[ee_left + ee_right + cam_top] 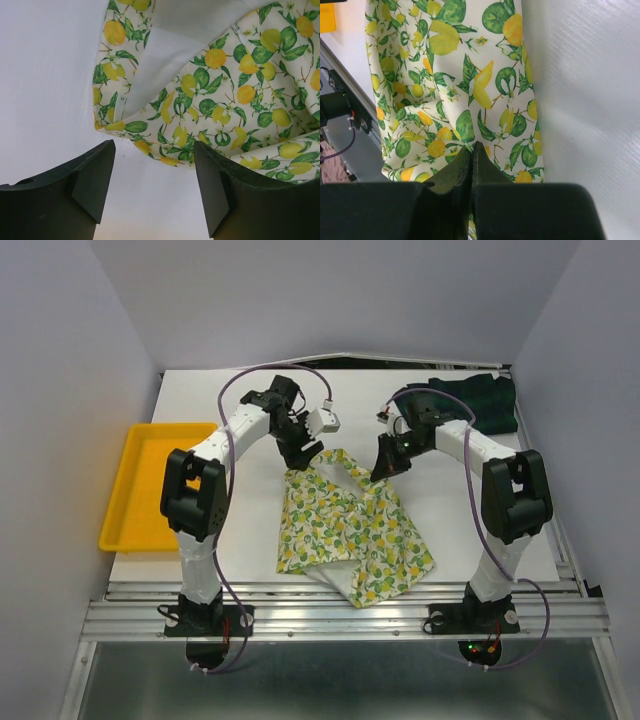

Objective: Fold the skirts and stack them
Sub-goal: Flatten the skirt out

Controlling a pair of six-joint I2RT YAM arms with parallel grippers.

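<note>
The lemon-print skirt lies partly folded in the middle of the table, its white lining showing at the front edge. My left gripper hovers at the skirt's far left corner. It stands open with bare table between its fingers and the skirt's edge just beyond the tips. My right gripper is at the far right corner, shut on a pinch of the lemon cloth, which puckers toward the tips. The plaid skirt sits bunched at the back right corner.
A yellow tray sits on the table at its left edge. Metal rails run along the front by the arm bases. Grey walls close in the back and both sides.
</note>
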